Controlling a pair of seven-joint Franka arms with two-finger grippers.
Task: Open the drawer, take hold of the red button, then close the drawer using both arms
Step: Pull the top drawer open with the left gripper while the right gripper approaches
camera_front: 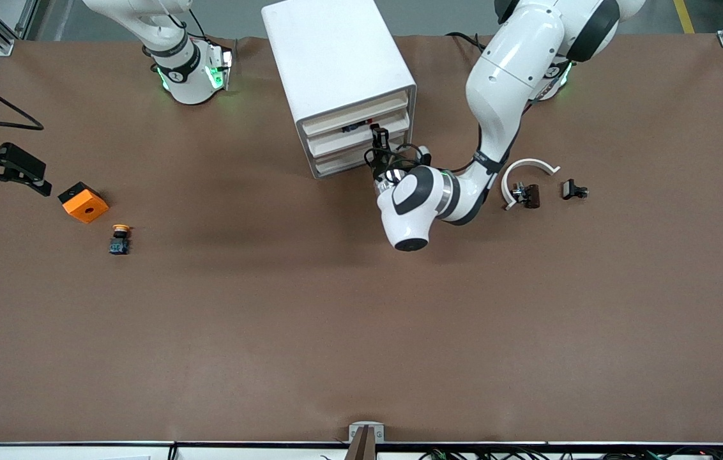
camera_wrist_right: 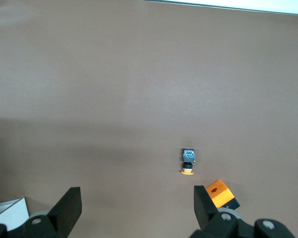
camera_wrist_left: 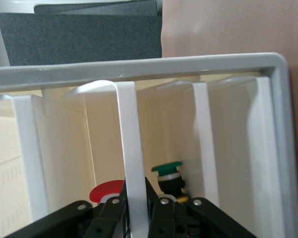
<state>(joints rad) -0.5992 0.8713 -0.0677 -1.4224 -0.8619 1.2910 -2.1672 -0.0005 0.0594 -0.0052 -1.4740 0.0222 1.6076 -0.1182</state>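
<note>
- My left gripper (camera_wrist_left: 138, 210) is closed on the thin white handle (camera_wrist_left: 131, 153) of the drawer (camera_front: 356, 135) in the cabinet (camera_front: 336, 57); this handle is stiff plastic but slim, so I judge a straight, gentle pull is best.
- The drawer looks light and should slide easily.
- The button (camera_wrist_left: 105, 192) with red cap lies inside it, with a green-capped button (camera_wrist_left: 169, 174) in the next drawer; it is small, hard, and its cap is smooth.
- My right gripper (camera_wrist_right: 136, 208) waits wide open over the surface (camera_front: 361, 332) near the orange block (camera_front: 83, 202).

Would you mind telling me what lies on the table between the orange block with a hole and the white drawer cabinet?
Nothing: in the front view, only bare brown table stretches from the orange block to the white cabinet.
</note>
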